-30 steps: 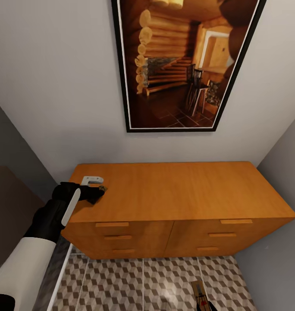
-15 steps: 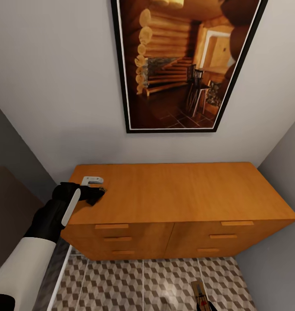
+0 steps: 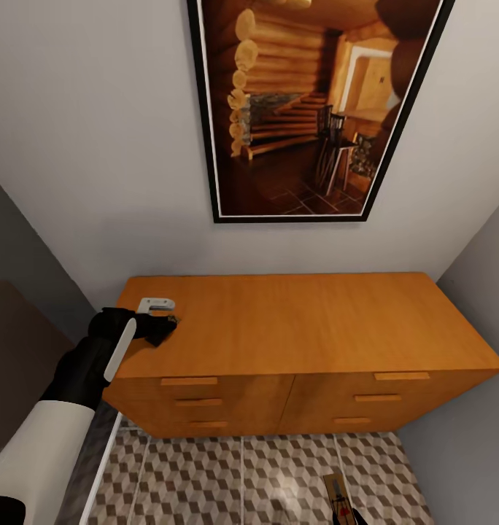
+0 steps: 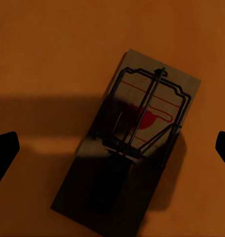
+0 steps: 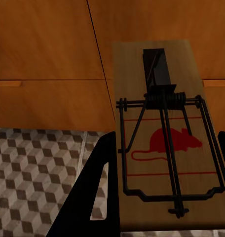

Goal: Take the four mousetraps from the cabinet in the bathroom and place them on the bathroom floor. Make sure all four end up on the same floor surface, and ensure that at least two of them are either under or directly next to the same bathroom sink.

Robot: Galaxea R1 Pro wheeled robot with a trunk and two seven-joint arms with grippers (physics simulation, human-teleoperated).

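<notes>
The orange-brown cabinet (image 3: 308,328) stands against the wall, with the bathroom floor (image 3: 227,481) tiled in a cube pattern in front of it. My left gripper (image 3: 164,321) hovers over the cabinet top's left end. In the left wrist view it (image 4: 112,150) is open, one black fingertip (image 4: 4,153) on each side of a mousetrap (image 4: 130,148) that lies flat on the wood, partly in shadow. My right gripper (image 5: 164,148) is shut on a second mousetrap (image 5: 167,143) with a red mouse print, held low in front of the drawers (image 5: 48,98); this trap (image 3: 335,492) shows at the head view's lower edge.
A large framed picture (image 3: 308,109) hangs on the wall above the cabinet. Grey walls close in at the left (image 3: 16,240) and right (image 3: 476,437) of the cabinet, so the space is narrow. A white edge (image 3: 103,467) runs along the floor at the lower left.
</notes>
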